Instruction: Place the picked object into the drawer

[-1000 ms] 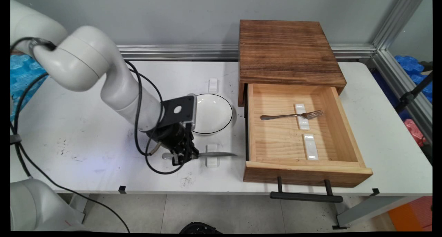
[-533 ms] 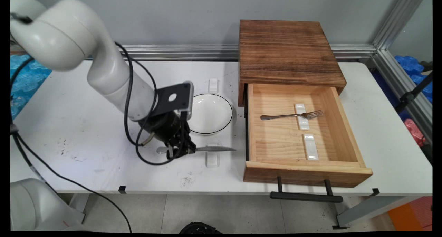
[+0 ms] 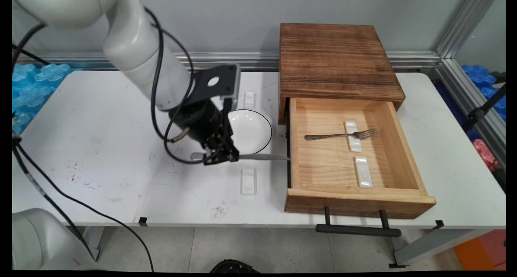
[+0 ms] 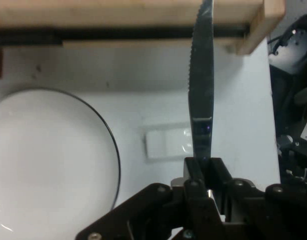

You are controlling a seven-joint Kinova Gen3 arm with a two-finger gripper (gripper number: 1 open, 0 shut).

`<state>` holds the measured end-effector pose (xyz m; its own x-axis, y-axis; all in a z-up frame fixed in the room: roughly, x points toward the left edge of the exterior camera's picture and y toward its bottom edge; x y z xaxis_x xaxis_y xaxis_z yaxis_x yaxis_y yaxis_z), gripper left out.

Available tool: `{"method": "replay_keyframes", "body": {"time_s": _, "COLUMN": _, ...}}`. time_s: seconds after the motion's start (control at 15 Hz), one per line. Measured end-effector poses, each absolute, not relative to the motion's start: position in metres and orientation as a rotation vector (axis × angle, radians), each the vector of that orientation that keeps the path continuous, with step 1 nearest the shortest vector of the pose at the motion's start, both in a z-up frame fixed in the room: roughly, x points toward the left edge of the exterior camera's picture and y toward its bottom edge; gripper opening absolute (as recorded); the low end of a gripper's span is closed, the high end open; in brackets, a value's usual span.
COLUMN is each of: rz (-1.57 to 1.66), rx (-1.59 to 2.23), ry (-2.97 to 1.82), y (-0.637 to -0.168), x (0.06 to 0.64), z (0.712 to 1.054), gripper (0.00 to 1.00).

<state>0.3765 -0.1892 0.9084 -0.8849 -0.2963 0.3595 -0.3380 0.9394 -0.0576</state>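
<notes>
Knife (image 3: 258,157) clamped in my gripper (image 3: 221,158), held level above the bench (image 3: 101,147) with its blade pointing toward the open wooden drawer (image 3: 351,156). From my remote station I see the gripper's black fingers (image 4: 198,172) pressed together on the knife near where the blade meets the handle; the rounded handle end sticks out on the gripper's far side in the main view. The blade tip lies just at the drawer's left wall in the main view, and in the hand view the serrated blade (image 4: 201,90) runs up past the drawer's wooden edge (image 4: 123,12).

A white plate with a thin black rim (image 3: 252,131) sits on the bench just behind the knife, partly hidden by the gripper. A small white rest (image 3: 248,181) lies on the bench in front of the knife, clear of it; in the hand view it shows beside the blade (image 4: 168,142). Another small white rest (image 3: 249,99) lies behind the plate, near the wall.

Inside the drawer a fork (image 3: 341,135) lies across one white rest (image 3: 353,136), tines to the right, and a second white rest (image 3: 363,172) lies bare nearer the drawer's front. The drawer is pulled out of a dark wooden cabinet (image 3: 335,61), its black handle (image 3: 357,229) hanging past the bench's near edge.
</notes>
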Motion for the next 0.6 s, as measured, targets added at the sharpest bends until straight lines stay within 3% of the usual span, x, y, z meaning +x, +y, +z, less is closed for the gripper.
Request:
{"method": "replay_keyframes", "body": {"time_s": 0.27, "rz": 0.189, "rx": 0.418, "ry": -2.738, "y": -0.209, "x": 0.352, "z": 0.941, "gripper": 0.0}}
{"method": "replay_keyframes", "body": {"time_s": 0.6, "rz": 0.223, "rx": 0.377, "ry": -2.723, "y": -0.229, "x": 0.323, "z": 0.957, "gripper": 0.0}}
